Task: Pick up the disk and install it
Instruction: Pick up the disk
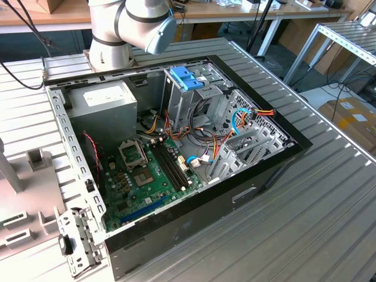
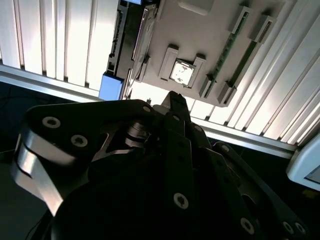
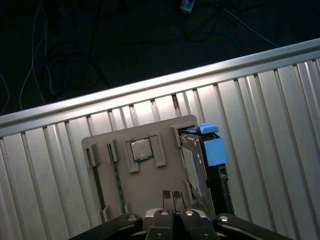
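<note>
Gripper [image 3: 172,196] [image 2: 175,98]: fingers look drawn fully together and nothing is held. It hangs over the grey tray [image 3: 145,190] [image 2: 200,30], apart from it and touching nothing. The disk [image 3: 194,165] [image 2: 136,45] stands on its long edge in the slot along one side edge of the tray. Its light blue carrier [image 3: 212,150] [image 2: 111,85] sticks out at the tray end that faces the table rail [image 3: 150,85]. The dark back of the disk lies flush with the tray's outer side, so that face borders bare table slats [image 3: 270,125]. The inner face is close to a raised tray wall, with only a narrow gap showing. Next pocket in from the disk holds a square CPU [image 3: 141,149] [image 2: 181,73]. Beyond that, memory sticks [image 3: 118,185] [image 2: 227,47] stand in slots along the tray's opposite side. The rail runs just past the tray's end, and past the rail there is dark floor with cables. In the exterior view the tray [image 1: 26,197] is cut off at the exterior view's left. The open PC case [image 1: 194,226] sits just beside it, to the exterior view's right, on the same slats. A loose metal bracket [image 1: 76,241] lies between the two. In the case, on the side away from the tray, stand the metal drive cage [image 1: 247,147] and a blue-latched bracket [image 1: 187,76]. The arm base [image 1: 111,41] stands behind the case.
</note>
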Controlling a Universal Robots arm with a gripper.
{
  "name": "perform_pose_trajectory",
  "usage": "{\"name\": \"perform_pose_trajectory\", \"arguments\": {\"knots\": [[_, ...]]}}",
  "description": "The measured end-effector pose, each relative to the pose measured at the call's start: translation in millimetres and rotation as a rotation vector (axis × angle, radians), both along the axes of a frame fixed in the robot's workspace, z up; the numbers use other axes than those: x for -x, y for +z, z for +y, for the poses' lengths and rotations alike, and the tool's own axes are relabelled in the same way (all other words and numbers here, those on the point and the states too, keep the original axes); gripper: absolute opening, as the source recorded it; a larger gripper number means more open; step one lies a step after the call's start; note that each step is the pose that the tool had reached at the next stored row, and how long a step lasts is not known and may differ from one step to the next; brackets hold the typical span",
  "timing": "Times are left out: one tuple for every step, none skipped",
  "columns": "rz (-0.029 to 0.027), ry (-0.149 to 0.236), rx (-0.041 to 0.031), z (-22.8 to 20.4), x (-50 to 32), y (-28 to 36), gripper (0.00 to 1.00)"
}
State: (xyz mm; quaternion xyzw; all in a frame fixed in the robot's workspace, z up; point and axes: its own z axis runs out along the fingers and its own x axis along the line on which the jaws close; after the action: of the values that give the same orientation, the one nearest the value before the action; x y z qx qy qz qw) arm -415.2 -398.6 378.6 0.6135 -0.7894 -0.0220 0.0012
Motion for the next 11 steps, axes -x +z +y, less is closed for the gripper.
{"name": "perform_pose_trajectory", "arguments": {"knots": [[0.0001,0.007,0.0000,0.0,0.0,0.0,0.11],[0.0000,0.012,0.0000,0.0,0.0,0.0,0.11],[0.0001,0.015,0.0000,0.0,0.0,0.0,0.11],[0.0001,0.021,0.0000,0.0,0.0,0.0,0.11],[0.0001,0.024,0.0000,0.0,0.0,0.0,0.11],[0.0000,0.028,0.0000,0.0,0.0,0.0,0.11],[0.0001,0.031,0.0000,0.0,0.0,0.0,0.11],[0.0001,0.034,0.0000,0.0,0.0,0.0,0.11],[0.0000,0.039,0.0000,0.0,0.0,0.0,0.11],[0.0000,0.048,0.0000,0.0,0.0,0.0,0.11],[0.0001,0.051,0.0000,0.0,0.0,0.0,0.11]]}}
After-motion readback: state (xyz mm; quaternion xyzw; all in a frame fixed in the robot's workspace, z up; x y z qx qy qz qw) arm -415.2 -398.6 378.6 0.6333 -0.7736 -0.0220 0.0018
